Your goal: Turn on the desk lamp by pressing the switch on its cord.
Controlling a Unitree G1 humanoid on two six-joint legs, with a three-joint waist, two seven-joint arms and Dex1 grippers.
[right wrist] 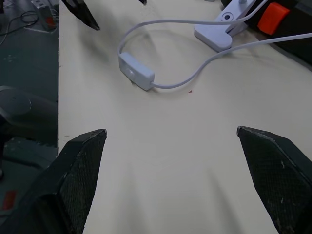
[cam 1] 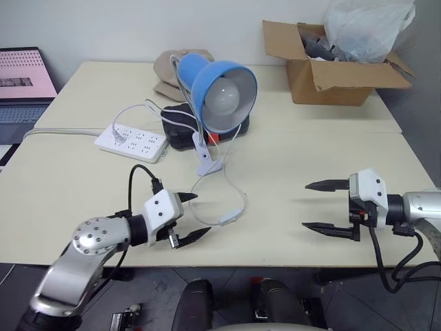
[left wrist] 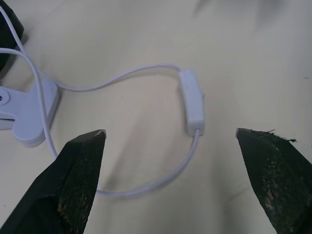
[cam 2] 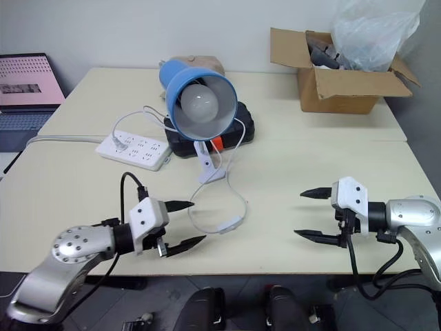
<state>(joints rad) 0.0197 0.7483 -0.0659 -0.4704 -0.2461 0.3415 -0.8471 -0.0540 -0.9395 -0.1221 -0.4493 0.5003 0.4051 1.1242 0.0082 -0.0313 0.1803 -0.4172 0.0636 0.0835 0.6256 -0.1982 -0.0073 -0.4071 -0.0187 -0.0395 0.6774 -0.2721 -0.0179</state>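
The left claw (cam 1: 191, 216) hangs wide and empty, aimed at the switch (cam 1: 228, 218), which lies on the table (cam 1: 296, 179) just ahead of its tips, probably lining up a press. The right claw (cam 1: 317, 205), also wide and empty, waits well off beyond the switch; the lamp (cam 1: 219, 85) is unlit.

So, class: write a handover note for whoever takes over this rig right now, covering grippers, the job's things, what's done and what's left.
Left gripper: open, empty, beside the switch.
Right gripper: open, empty, farther off over bare table.
Desk lamp: stands behind the switch, bulb unlit; its cord loops forward to the switch near the front edge.
Done: left gripper close by.
Left: press the switch.
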